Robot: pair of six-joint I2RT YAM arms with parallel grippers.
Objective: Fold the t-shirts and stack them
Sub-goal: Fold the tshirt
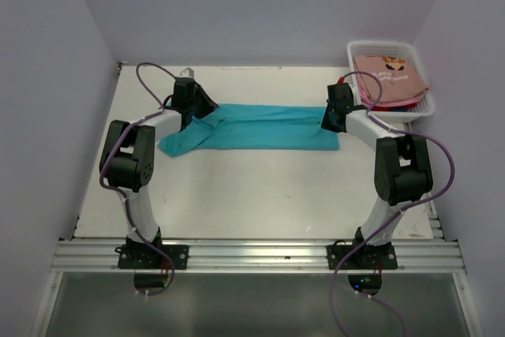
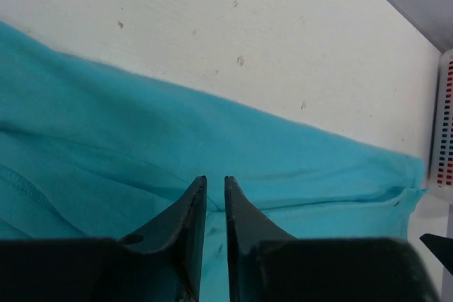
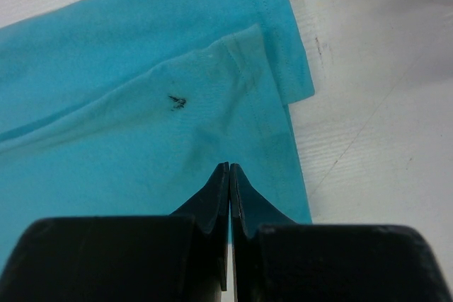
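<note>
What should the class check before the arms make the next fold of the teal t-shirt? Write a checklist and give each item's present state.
1. The teal t-shirt lies as a long band on the table: ok.
2. The left gripper is slightly open at the band's left end, with cloth showing between its tips: ok.
3. The right gripper is shut at the right end: ok. Whether it pinches cloth: cannot tell.
4. The band's edges line up: not ok, a sleeve juts out at the left end.
5. The basket holding the pink t-shirt stands apart from the band: ok.
</note>
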